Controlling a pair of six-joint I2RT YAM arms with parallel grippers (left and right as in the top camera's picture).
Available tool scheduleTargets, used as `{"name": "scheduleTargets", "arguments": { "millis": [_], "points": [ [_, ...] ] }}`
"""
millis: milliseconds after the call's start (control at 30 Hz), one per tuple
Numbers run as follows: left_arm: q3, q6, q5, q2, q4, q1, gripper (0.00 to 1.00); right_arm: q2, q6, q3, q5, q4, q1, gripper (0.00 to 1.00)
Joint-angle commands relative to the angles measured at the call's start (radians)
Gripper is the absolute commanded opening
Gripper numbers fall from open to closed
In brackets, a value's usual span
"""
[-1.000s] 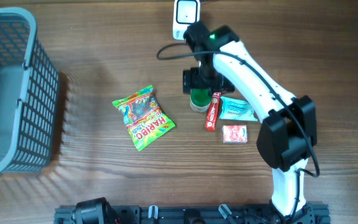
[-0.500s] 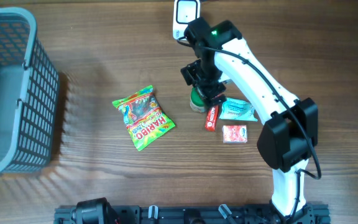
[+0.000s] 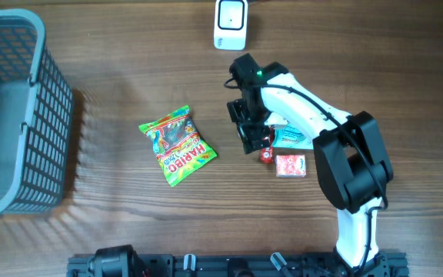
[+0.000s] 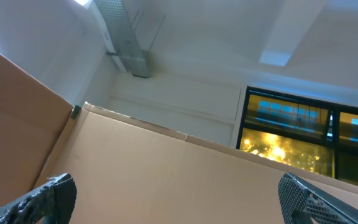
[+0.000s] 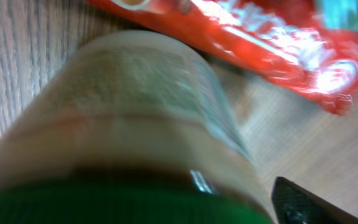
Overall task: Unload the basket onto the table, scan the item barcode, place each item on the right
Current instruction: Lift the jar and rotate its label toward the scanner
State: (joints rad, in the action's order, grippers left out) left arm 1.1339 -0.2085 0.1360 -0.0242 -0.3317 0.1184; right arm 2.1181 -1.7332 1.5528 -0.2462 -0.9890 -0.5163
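At the far left of the bench [image 3: 129, 69] stands a grey slatted basket [image 3: 52, 123], open top up, with only its grey floor showing inside. The left gripper [image 4: 179, 199] points up at a ceiling and cardboard walls, its fingers [image 4: 42, 199] spread wide apart with nothing between them. Right of the basket a green Haribo bag [image 3: 177, 145] lies flat, label up. At the far edge sits a white barcode scanner [image 3: 230, 14]. Near of it, the right gripper [image 3: 251, 131] is lowered over a green-lidded jar [image 5: 129, 124], which it hides from the overhead camera. In the right wrist view the jar fills the frame, blurred. Its long axis runs away from the camera, green lid closest and pale labelled body reaching toward the wood. One dark finger [image 5: 303, 202] shows just beside it, and I cannot tell whether the fingers are gripping the jar or merely around it. A red stick packet [image 5: 253, 37] lies just beyond the jar. Further right are a teal packet [image 3: 292, 137] and a small red-and-white packet [image 3: 290, 165].
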Motion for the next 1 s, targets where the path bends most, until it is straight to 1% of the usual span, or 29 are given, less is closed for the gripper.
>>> {"name": "scheduleTargets", "arguments": {
  "millis": [0, 67, 133, 200, 267, 333, 367, 400, 467, 533, 600, 667, 733, 833, 867, 933, 967],
  "points": [
    [-0.005, -0.010, -0.005, 0.001, 0.003, -0.005, 1.00, -0.014, 0.094, -0.023, 0.040, 0.019, -0.002, 0.87],
    [-0.005, -0.010, -0.005, 0.001, 0.003, -0.005, 1.00, -0.014, 0.184, -0.021, 0.045, 0.026, 0.000, 0.82],
    [-0.005, -0.010, -0.005, 0.001, 0.003, -0.005, 1.00, -0.014, 0.302, -0.020, 0.043, 0.043, 0.002, 0.72],
    [-0.005, -0.010, -0.005, 0.001, 0.003, -0.005, 1.00, -0.014, 0.429, -0.016, 0.038, 0.050, 0.002, 0.69],
    [-0.005, -0.009, -0.005, 0.001, 0.003, -0.005, 1.00, -0.014, 0.586, -0.008, 0.036, 0.050, 0.002, 0.67],
    [-0.005, -0.009, -0.005, 0.001, 0.003, -0.005, 1.00, -0.015, 0.785, 0.008, 0.028, 0.046, 0.002, 0.67],
    [-0.005, -0.009, -0.005, 0.001, 0.003, -0.005, 1.00, -0.015, 0.858, 0.016, 0.021, 0.041, 0.002, 0.67],
    [-0.005, -0.010, -0.005, 0.001, 0.003, -0.005, 1.00, -0.015, 1.005, 0.041, 0.001, 0.014, 0.002, 0.68],
    [-0.005, -0.010, -0.005, 0.001, 0.003, -0.005, 1.00, -0.015, 1.175, 0.087, -0.037, -0.030, 0.002, 0.68],
    [-0.005, -0.010, -0.005, 0.001, 0.003, -0.004, 1.00, -0.015, 1.351, 0.134, -0.058, -0.078, 0.000, 0.74],
    [-0.005, -0.010, -0.005, 0.001, 0.003, -0.004, 1.00, -0.015, 1.483, 0.169, -0.029, -0.127, -0.002, 0.79],
    [-0.005, -0.009, -0.005, 0.001, 0.003, -0.004, 1.00, -0.015, 1.546, 0.181, 0.037, -0.163, -0.003, 0.82],
    [-0.005, -0.010, -0.005, 0.001, 0.003, -0.004, 1.00, -0.014, 1.580, 0.180, 0.061, -0.182, -0.003, 0.83],
    [-0.005, -0.010, -0.005, 0.001, 0.003, -0.004, 1.00, -0.014, 1.580, 0.177, 0.059, -0.190, -0.004, 0.85],
    [-0.005, -0.010, -0.005, 0.001, 0.003, -0.004, 1.00, -0.014, 1.516, 0.177, 0.058, -0.186, -0.004, 0.90],
    [-0.005, -0.010, -0.005, 0.001, 0.003, -0.004, 1.00, -0.015, 1.416, 0.183, 0.054, -0.188, -0.004, 0.96],
    [-0.005, -0.010, -0.005, 0.001, 0.003, -0.004, 1.00, -0.015, 1.389, 0.189, 0.040, -0.196, -0.004, 0.99]
  ]
}}
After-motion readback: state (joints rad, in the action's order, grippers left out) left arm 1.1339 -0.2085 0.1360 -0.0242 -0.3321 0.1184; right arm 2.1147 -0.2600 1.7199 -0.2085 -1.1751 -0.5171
